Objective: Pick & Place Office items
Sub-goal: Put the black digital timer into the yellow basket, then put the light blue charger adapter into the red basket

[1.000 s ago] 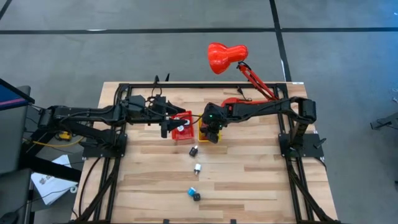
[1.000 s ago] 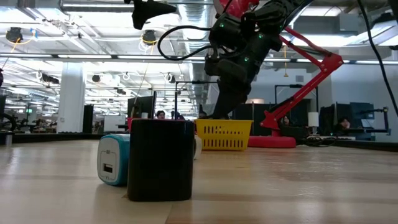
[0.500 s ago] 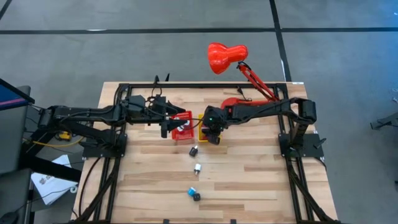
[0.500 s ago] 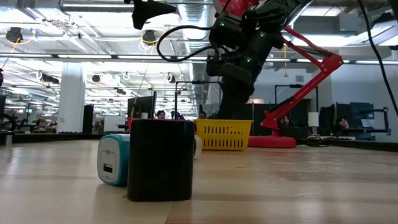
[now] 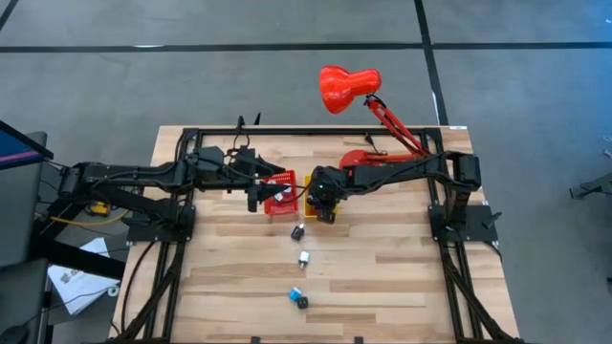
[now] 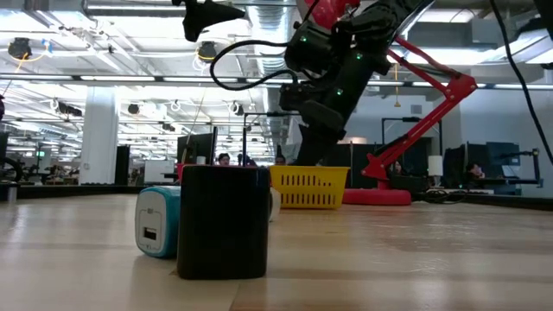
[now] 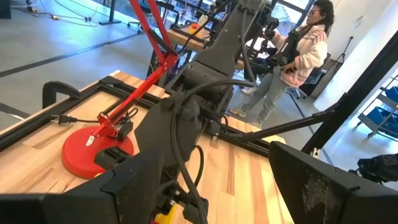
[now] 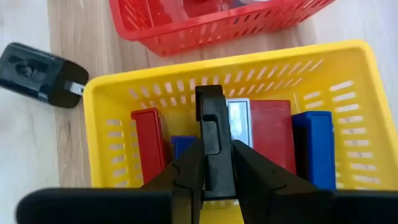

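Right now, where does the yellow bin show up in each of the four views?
High view: yellow bin mid-table, mostly under the right hand.
Low view: centre, behind the black block.
Left wrist view: only a yellow sliver at the bottom edge.
Right wrist view: fills the picture.
Shared landmark: the red lamp base.

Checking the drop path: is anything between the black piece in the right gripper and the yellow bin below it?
Nothing visible. The right gripper holds the black piece directly above the open yellow bin, over red and blue pieces already inside.

text: none readable | labels: none | numbers: none (nothing legible on items or bins)
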